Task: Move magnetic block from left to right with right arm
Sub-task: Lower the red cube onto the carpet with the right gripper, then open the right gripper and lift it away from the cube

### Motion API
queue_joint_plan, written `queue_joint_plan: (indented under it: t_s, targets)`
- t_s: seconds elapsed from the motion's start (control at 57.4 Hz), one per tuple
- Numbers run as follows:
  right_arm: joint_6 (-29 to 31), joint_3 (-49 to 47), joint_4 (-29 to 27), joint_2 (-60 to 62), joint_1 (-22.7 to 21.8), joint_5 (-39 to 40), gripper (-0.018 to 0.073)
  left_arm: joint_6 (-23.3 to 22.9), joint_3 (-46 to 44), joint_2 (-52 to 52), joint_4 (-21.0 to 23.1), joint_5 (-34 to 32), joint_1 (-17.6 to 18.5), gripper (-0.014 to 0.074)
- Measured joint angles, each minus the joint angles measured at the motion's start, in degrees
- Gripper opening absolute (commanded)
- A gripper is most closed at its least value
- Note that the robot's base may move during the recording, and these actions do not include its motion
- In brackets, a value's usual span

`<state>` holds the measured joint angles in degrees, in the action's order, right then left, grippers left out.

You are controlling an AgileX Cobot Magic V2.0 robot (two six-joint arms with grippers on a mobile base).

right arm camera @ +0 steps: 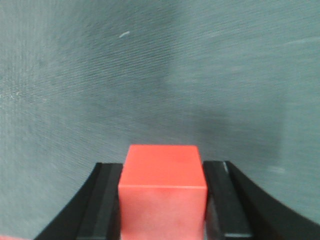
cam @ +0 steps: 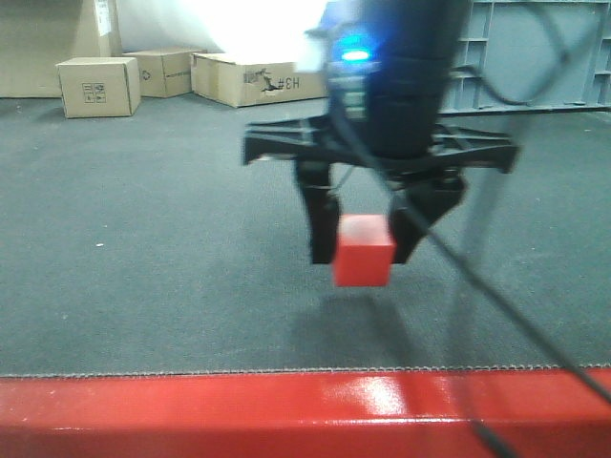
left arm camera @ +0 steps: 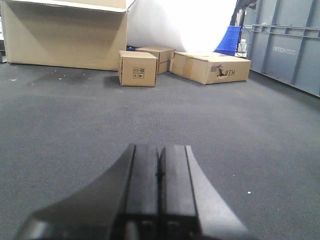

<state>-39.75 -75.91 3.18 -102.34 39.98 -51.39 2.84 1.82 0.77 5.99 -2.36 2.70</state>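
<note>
The magnetic block [cam: 364,251] is a small red cube. It sits tight between the two black fingers [cam: 324,221] of the right gripper [cam: 364,239]. The gripper is squeezing it on both sides. In the front view the block hangs above the gray carpet [cam: 143,267], with a soft shadow on the carpet under it. The wrist view shows the block [right arm camera: 163,192] filling the gap between the fingers [right arm camera: 102,200], with bare carpet beyond it.

A black cable [cam: 496,305] runs down in front of the gripper. A shiny red bar [cam: 191,415] lies along the near edge of the carpet.

The left gripper [left arm camera: 160,172] is shut with nothing in it. Its two fingers press together.

Far back stand tan cardboard boxes [left arm camera: 137,68]. One long box [left arm camera: 210,67] reads "#H3" beside a small drawing. A big open box [left arm camera: 65,32] stands at the left. A gray crate [left arm camera: 287,42] and a blue bin [left arm camera: 229,41] stand at the right.
</note>
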Motion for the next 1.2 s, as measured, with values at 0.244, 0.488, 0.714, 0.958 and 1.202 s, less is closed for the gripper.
queue_joint_plan:
  t_s: [0.244,0.488,0.714,0.958,1.202]
  targets:
    - [-0.12,-9.08,-0.12,-7.09,0.89,-6.02,0.0470,0.00,0.00,0.00,0.00,0.00,0.00,-0.0126]
    - [-0.20,-11.48,-0.32,-8.64,0.91,-7.79,0.0591,0.00,0.00,0.00,0.00,0.00,0.00,-0.0126]
    - [-0.20,-11.60,0.17,-7.57,1.01,-8.00,0.0591,0.00,0.00,0.00,0.00,0.00,0.00,-0.0126]
    - [6.43,-5.69,3.79,1.23,0.77,-1.76,0.0580,0.00,0.00,0.00,0.00,0.00,0.00,-0.0126]
    - [14.24,8.59,4.92,14.18,-3.90,11.64,0.0293,0.00,0.00,0.00,0.00,0.00,0.00,-0.0126]
